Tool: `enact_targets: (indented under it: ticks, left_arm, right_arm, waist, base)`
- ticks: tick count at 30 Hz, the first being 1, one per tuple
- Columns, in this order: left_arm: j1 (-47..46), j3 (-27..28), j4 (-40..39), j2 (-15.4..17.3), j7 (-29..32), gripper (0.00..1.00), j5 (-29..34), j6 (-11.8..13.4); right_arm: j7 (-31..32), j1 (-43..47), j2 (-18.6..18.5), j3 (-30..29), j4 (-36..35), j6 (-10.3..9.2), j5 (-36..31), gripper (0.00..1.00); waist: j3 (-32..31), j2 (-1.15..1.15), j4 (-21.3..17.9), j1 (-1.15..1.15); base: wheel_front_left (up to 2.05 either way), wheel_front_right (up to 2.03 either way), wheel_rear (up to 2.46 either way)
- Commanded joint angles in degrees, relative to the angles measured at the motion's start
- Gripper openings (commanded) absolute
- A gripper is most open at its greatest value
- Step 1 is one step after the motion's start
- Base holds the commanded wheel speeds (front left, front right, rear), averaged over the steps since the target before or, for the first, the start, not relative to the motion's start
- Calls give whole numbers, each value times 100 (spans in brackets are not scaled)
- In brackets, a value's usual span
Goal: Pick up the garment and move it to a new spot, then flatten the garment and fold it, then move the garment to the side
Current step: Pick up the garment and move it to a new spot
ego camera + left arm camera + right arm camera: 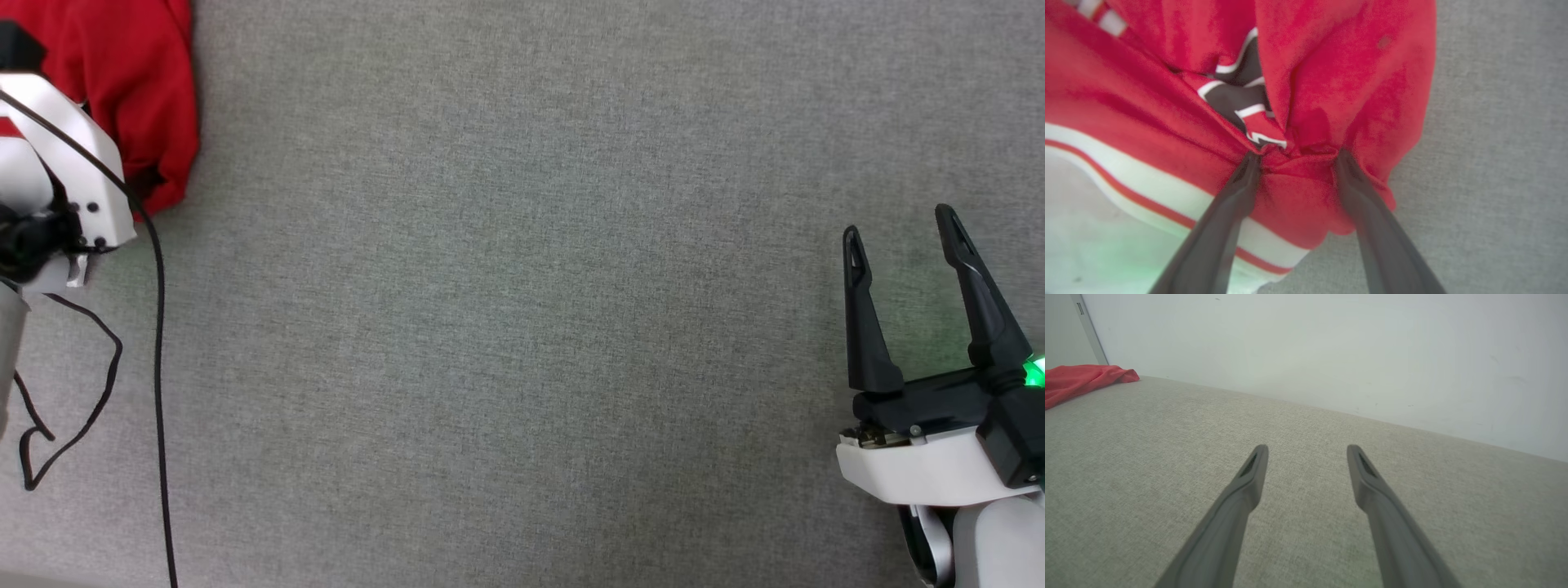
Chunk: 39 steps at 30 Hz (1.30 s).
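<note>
The left fingers (1229,212) are wide open, with their tips pressed into the red garment (1351,81). The right fingers (865,327) are open above the grey table (522,327).

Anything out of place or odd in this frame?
The garment lies bunched in a crumpled heap at the head view's upper left on the grey surface, its lettering creased into folds. The left gripper is open, tips pressed into the cloth. A loose black cable loops beside the left arm. Nothing looks damaged or spilled.
</note>
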Motion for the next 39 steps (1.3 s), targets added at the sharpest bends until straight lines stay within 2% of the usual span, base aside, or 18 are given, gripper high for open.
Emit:
enact_targets:
  ticks: [1, 2, 11, 14, 19, 24, 27, 32, 39]
  left_arm:
    - [261, -223, 123, -150, 25, 3, -16, -13]
    - [222, -259, 92, -110, -77, 0, -21, -13]
    - [-286, -727, -404, 263, -1035, 0, 66, -9]
    - [-507, -1059, -826, 401, -1412, 0, 156, -9]
    - [-684, -1403, -1347, 462, -1583, 0, 223, -9]
    - [-830, -1689, -1922, 311, -1646, 0, 337, -9]
    - [-885, -1871, -2230, 108, -1672, 0, 415, -8]
    - [-945, -2237, -2614, -339, -1764, 0, 533, -8]
    - [-793, -3078, -2875, -1043, -1941, 0, 565, -8]
  right_arm:
    - [-12, -75, 5, -6, 13, -4, 14, 100]
    - [-12, -68, 8, -12, 21, -4, 19, 100]
    - [-12, 24, 26, 61, 194, -4, 127, 100]
    - [-12, 110, 34, 102, 317, -4, 262, 100]
    - [-12, 196, 37, 88, 365, -4, 444, 100]
    - [-12, 253, 38, 27, 390, -4, 585, 100]
    - [-12, 276, 39, -7, 384, -4, 630, 100]
    - [-12, 226, 38, -62, 376, -4, 723, 100]
    - [-12, 243, 39, -137, 406, -4, 836, 100]
  waist:
    - [-43, 0, -1, 0]
    - [-79, 0, 3, 0]
    - [-735, 0, 127, 0]
    - [-1110, 0, 121, 0]
    - [-1372, 0, -16, 0]
    - [-1539, 0, -241, 0]
    - [-1578, 0, -401, 0]
    - [-1580, 0, -715, 0]
    - [-1573, 0, -1148, 0]
  base:
    - [0, 0, 0]
    - [0, 0, 0]
    - [0, 0, 0]
    - [0, 0, 0]
    - [0, 0, 0]
    - [0, 0, 0]
    - [0, 0, 0]
    - [0, 0, 0]
    - [0, 0, 0]
